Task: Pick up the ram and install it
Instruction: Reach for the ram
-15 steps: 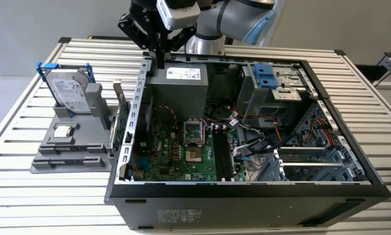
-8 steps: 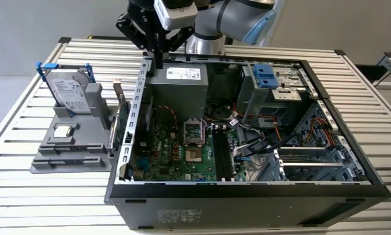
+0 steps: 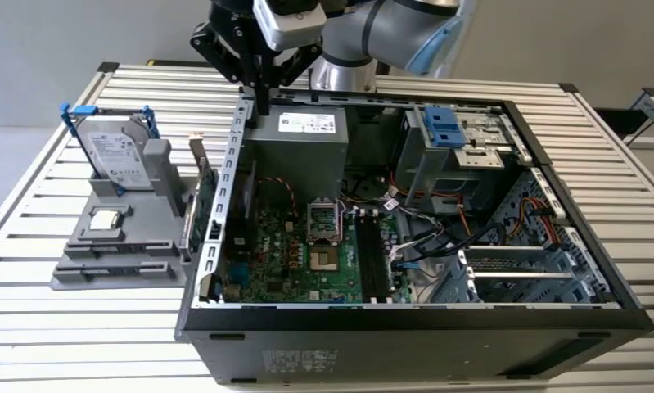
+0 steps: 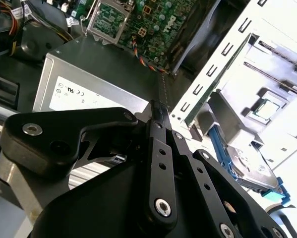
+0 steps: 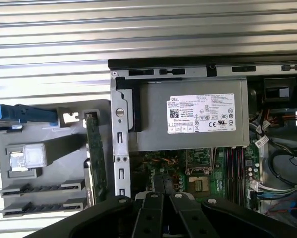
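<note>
We judge the ram light, stiff and thin, and easily harmed by bending or by a touch on its contacts. We would take it by its long bare edges, clear of the chips. Where it lies we cannot tell.

In the exterior view the hand (image 3: 263,105) hangs over the far corner of the case (image 3: 236,155). Its fingers are drawn together into one narrow bar, and we see nothing gripped. The slots (image 3: 371,258) inside the case look bare to us. Just outside the case wall a green card (image 3: 208,205) with a bracket stands in a grey holder (image 3: 119,278) on the desk (image 3: 75,327).

In the second wrist view the hand (image 4: 156,106) is closed, tips meeting above the case wall with no board between them.

In the first wrist view the hand (image 5: 159,178) is again closed, over the case wall beside the power supply.
</note>
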Controlling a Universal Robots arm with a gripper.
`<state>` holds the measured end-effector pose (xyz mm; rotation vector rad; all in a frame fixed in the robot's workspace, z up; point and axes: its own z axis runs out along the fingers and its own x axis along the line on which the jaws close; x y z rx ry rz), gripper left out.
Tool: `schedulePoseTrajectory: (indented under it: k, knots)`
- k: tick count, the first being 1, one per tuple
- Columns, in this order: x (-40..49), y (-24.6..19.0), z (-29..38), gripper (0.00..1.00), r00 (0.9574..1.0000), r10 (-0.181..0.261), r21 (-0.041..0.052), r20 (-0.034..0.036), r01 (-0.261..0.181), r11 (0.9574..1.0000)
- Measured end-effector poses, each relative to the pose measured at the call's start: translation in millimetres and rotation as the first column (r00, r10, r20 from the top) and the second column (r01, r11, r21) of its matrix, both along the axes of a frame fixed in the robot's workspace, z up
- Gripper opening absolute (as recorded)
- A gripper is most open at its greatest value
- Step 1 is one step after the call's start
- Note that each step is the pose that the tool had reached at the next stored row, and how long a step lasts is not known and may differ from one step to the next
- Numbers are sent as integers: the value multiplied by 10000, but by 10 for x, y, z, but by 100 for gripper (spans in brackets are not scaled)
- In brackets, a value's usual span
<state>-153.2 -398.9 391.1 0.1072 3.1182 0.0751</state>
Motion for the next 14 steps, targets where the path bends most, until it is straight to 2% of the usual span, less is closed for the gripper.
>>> schedulePoseTrajectory:
  k: [14]
  knots:
    - [-42,0,0,0,10000,1,-1,0,-1,10000]
